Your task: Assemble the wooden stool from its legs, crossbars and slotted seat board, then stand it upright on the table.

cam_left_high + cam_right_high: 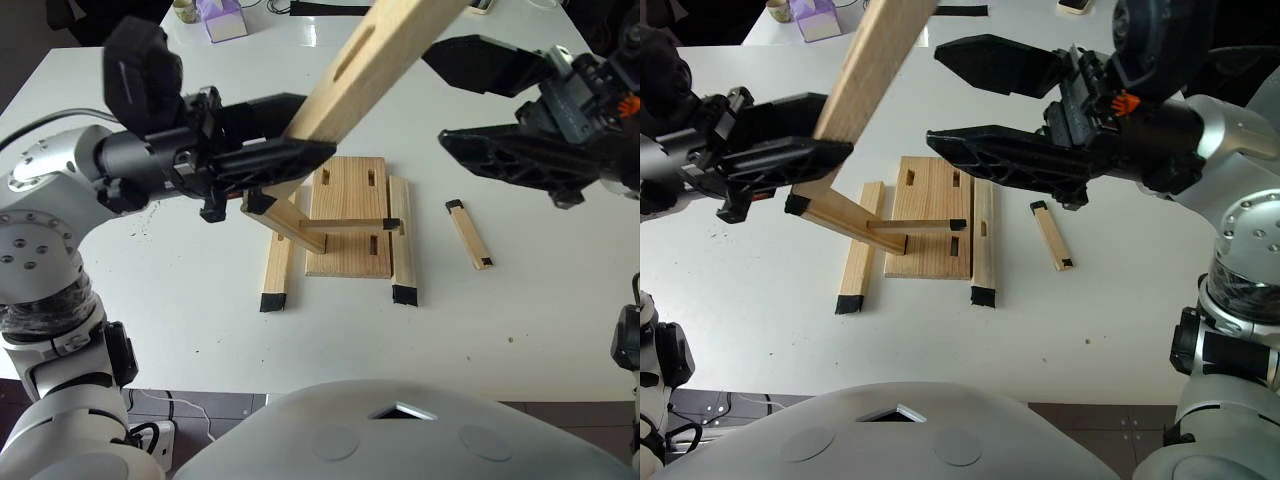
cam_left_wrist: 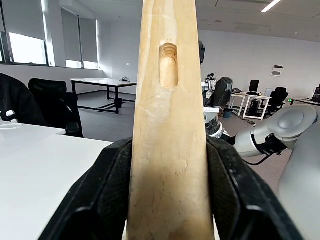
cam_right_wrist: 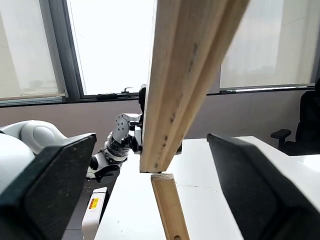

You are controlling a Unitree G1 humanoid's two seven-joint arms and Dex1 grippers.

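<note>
Pale wood leg point(image 1: 370, 60), one oval slot showing, is clenched in your left pincer point(image 1: 315, 125) and tilted up and away over the white bench point(image 1: 180, 300). Its black-capped lower end hangs left of the seat board point(image 1: 350, 190). A short bar point(image 1: 350, 224) juts from another leg, standing in the seat board; I can't tell how it's seated. The seat board lies flat mid-bench with four slots, a flat leg on its left point(image 1: 278, 270) and a flat leg on its right point(image 1: 402, 245), both black-capped and well back from the near edge. A loose crossbar point(image 1: 469, 235) lies apart to the right. Your right pincer point(image 1: 935, 92) is released, jaws wide either side of the held leg, no contact visible. A lilac box point(image 1: 222, 18) sits at the far edge.
</note>
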